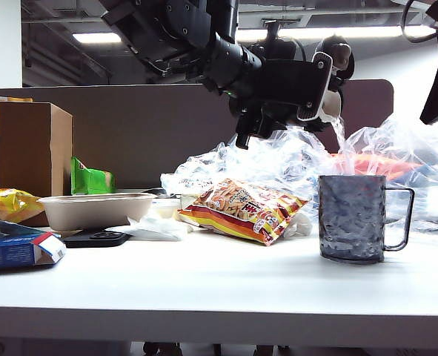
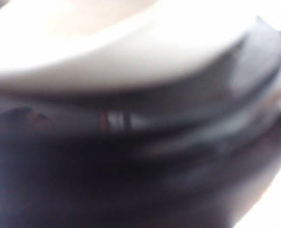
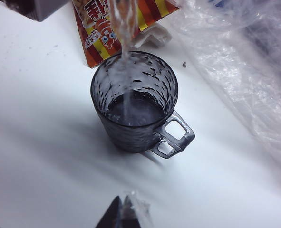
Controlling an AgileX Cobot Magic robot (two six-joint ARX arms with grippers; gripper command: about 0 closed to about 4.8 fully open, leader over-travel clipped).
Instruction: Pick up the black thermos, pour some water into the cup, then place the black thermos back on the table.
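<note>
One stream of water (image 1: 340,137) falls from the pale spout of the black thermos (image 1: 289,87), which the left gripper (image 1: 259,122) clamps around the body, long axis tipped close to level and spout end toward the cup (image 1: 352,217). The cup stands on the table (image 1: 204,285) below and just beyond that gripper's spout side, its bottom already holding some water. The right gripper (image 3: 123,213) hovers off to the right of the cup with fingers shut and empty. Righting the flask, I judge, turns on swinging that axis upright away from the cup.
</note>
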